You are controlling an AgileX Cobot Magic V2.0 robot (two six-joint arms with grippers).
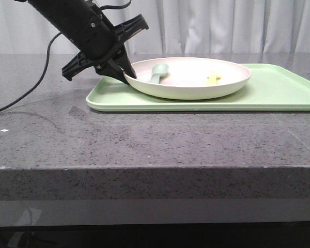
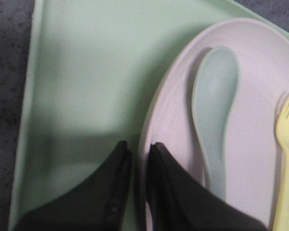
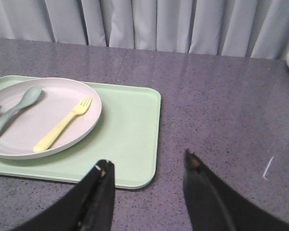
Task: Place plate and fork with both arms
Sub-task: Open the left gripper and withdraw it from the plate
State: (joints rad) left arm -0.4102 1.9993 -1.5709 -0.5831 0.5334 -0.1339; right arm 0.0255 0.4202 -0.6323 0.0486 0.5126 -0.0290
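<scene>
The plate (image 1: 196, 87), cream-pink inside and pale green underneath, lies on the light-green tray (image 1: 279, 93). The yellow fork (image 1: 213, 78) lies inside the plate towards its right. My left gripper (image 1: 128, 76) is opening at the plate's left rim, one finger inside and one outside, as the left wrist view (image 2: 140, 147) shows. That view also shows the plate (image 2: 260, 72) and the fork (image 2: 285, 159). My right gripper (image 3: 147, 163) is open and empty above the table near the tray's right front corner, apart from the plate (image 3: 53, 96) and fork (image 3: 62, 126).
A pale green-grey spoon (image 1: 157, 72) lies in the plate's left half, close to my left fingers (image 2: 183, 192). The tray (image 3: 130, 125) has bare room right of the plate. The grey stone table (image 1: 144, 144) stretches around it; curtains hang behind.
</scene>
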